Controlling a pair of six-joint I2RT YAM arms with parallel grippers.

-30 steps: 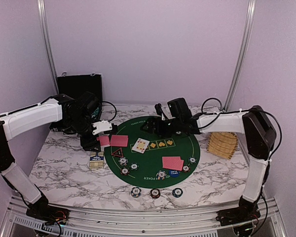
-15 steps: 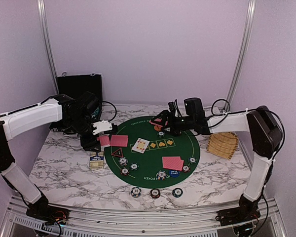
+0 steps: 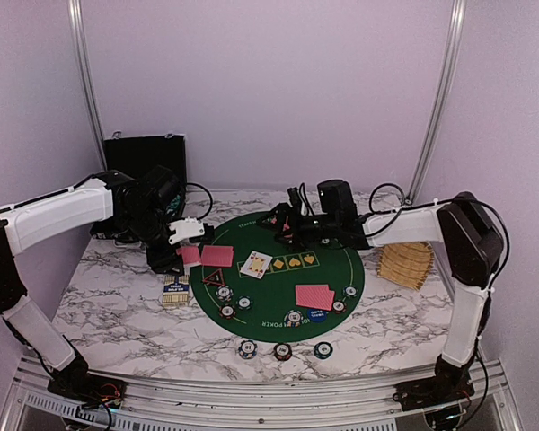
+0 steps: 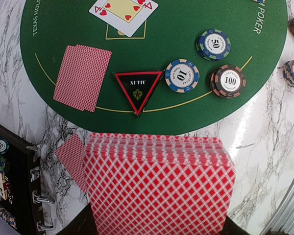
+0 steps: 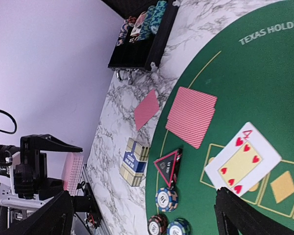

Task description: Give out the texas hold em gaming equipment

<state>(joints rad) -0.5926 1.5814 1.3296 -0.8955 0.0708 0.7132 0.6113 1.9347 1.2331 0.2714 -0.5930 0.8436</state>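
My left gripper (image 3: pixel 173 253) is shut on a thick deck of red-backed cards (image 4: pixel 159 188) held just off the left edge of the green mat (image 3: pixel 269 292). A pair of face-down cards (image 4: pixel 82 77) and the red-rimmed black triangle (image 4: pixel 137 89) lie before it, with three chips (image 4: pixel 182 76) alongside. A four of hearts (image 5: pixel 242 164) lies face up mid-mat. My right gripper (image 5: pixel 147 215) hovers open over the far part of the mat, nothing between its fingers. Another face-down pair (image 3: pixel 314 296) and a blue button (image 3: pixel 316 314) lie at the near right.
A blue card box (image 3: pixel 175 290) and a single card (image 4: pixel 71 156) lie on the marble left of the mat. The black case (image 3: pixel 145 157) stands open at the back left, a tan slatted wooden object (image 3: pixel 406 262) at the right. Three chip stacks (image 3: pixel 283 350) sit near the front edge.
My right gripper swung right across the far side of the mat and came back left. The left arm and its deck have stayed put.
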